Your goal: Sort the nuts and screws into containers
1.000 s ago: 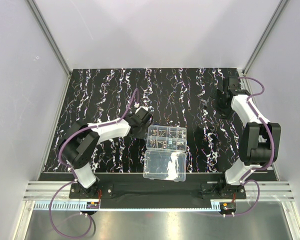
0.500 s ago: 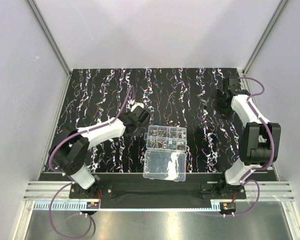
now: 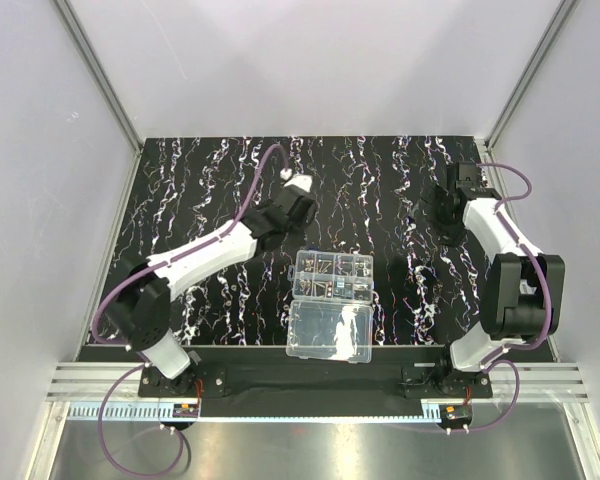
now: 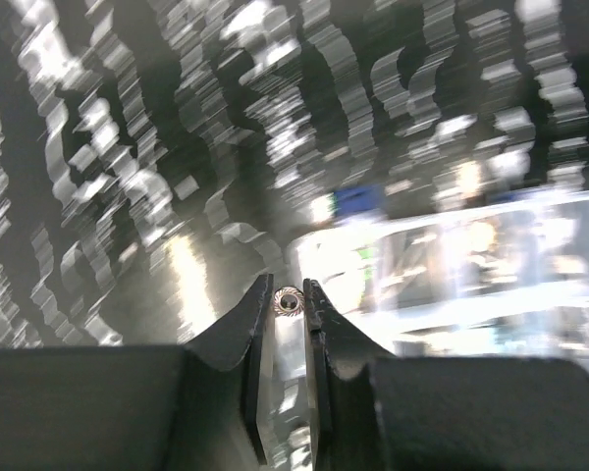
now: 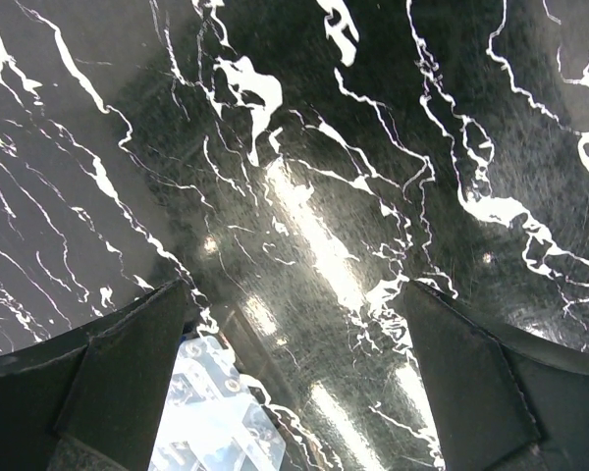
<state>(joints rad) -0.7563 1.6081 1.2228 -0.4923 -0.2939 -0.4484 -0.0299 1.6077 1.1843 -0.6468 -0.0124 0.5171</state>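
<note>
My left gripper is shut on a small silvery flanged nut, pinched at the fingertips above the mat. In the top view the left gripper hangs just behind the clear organizer box, whose divided cells hold several small metal bits. The box shows blurred at the right of the left wrist view. My right gripper is open and empty over the mat at the back right. In the right wrist view its fingers stand wide apart over bare mat.
The box's plain clear lid half lies open toward the near edge. The black mat with white-purple streaks covers the table. White walls and metal rails enclose the sides and back.
My left arm has swung away from me and to the right, from left of the box to just behind its back-left corner. The right gripper has shifted slightly.
</note>
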